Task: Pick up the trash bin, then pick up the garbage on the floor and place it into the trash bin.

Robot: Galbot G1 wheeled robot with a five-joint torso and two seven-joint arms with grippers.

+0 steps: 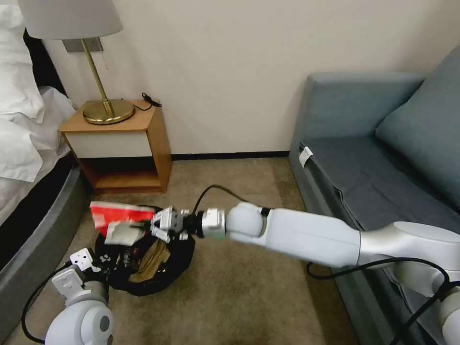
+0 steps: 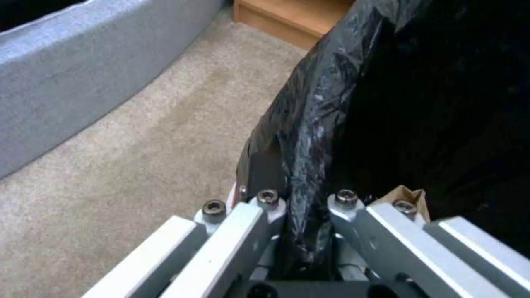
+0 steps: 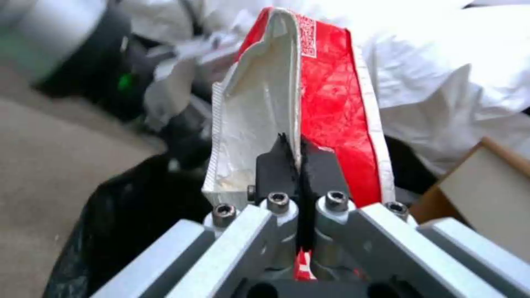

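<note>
The right gripper (image 3: 301,165) has its fingers clenched on the red-and-white carton scrap (image 3: 309,95), the dark pads pinching one end of it with the sheet standing edge-on between them. In the head view that right gripper (image 1: 160,226) reaches in from the right and holds the scrap (image 1: 117,215) just above the far rim of the trash bin (image 1: 143,282), which sits low at the near left, in front of the nightstand (image 1: 120,143) and beside the bed (image 1: 28,143).

The left gripper (image 2: 306,215) has its fingers closed on a fold of the bin's black bag liner (image 2: 331,103) at the near-left rim, so the bin is held by its edge. Tan paper (image 1: 151,261) and a dark printed wrapper (image 1: 127,256) already lie inside.

The scrap looks light, thin and crumpled: flexible card that bends rather than resists, so it is likely to flop or flutter once let go. The present hold on its end seems sound; a grip across the fold would be stiffer. Its long axis runs roughly level, pointing away from the fingers toward the left, red face uppermost and white inner face below. The liner is soft and slippery, and I judge it could slide through a light pinch.

The grey sofa (image 1: 373,158) stands well apart on the right.
</note>
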